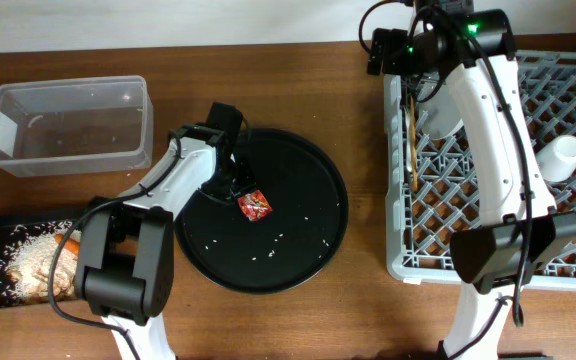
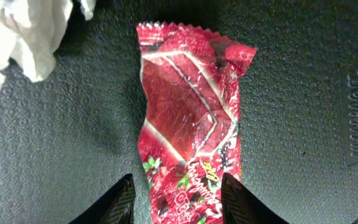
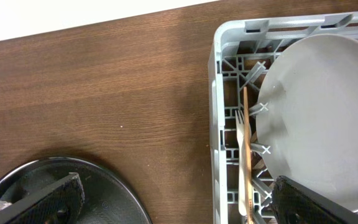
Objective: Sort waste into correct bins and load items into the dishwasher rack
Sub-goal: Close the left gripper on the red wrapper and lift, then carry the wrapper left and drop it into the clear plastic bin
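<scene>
Left claw (image 2: 176,182) stands partly open, its fingertips astride the red wrapper's (image 2: 188,112) lower end on the round black tray (image 2: 303,93). Right claw (image 3: 176,190) gapes wide, empty, beside the rack (image 3: 215,93).

The white tissue (image 2: 17,37) — cut off at the top-left edge; red wrapper (image 2: 188,118) — lower end cropped below.
</scene>
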Tool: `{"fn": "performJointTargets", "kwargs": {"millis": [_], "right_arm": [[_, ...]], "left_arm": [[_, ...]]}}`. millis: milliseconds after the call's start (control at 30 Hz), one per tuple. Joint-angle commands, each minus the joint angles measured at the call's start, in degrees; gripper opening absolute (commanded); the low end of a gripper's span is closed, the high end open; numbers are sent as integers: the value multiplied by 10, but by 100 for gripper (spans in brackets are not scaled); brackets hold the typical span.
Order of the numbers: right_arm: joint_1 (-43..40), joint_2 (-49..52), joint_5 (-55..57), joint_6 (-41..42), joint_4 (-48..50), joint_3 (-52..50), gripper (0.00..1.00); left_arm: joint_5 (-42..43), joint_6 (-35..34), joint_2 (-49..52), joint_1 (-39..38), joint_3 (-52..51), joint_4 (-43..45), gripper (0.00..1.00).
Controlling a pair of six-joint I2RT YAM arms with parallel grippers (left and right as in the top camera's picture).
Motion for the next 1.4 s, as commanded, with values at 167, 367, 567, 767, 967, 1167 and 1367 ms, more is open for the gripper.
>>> {"fn": "performJointTargets", "kwargs": {"millis": [167, 367, 567, 767, 967, 1167, 1367], "right_arm": [[0, -5, -1, 7, 0, 1, 99], [0, -5, -1, 7, 0, 1, 99], [0, -5, -1, 7, 0, 1, 99], [0, -5, -1, 7, 0, 1, 99], [0, -5, -1, 7, 0, 1, 99], [0, -5, -1, 7, 0, 1, 99], [0, -5, -1, 7, 0, 1, 99]], "left_arm": [[4, -19, -10, -2, -40, 34, 34], [4, -18, -10, -2, -41, 46, 30], [4, -18, -10, -2, -41, 47, 15], [4, -18, -10, -2, -41, 43, 1], [4, -18, -20, -2, -40, 37, 1], [31, -18, -104, -2, -40, 35, 1], [21, -18, -182, 2, -40, 42, 1]]}}
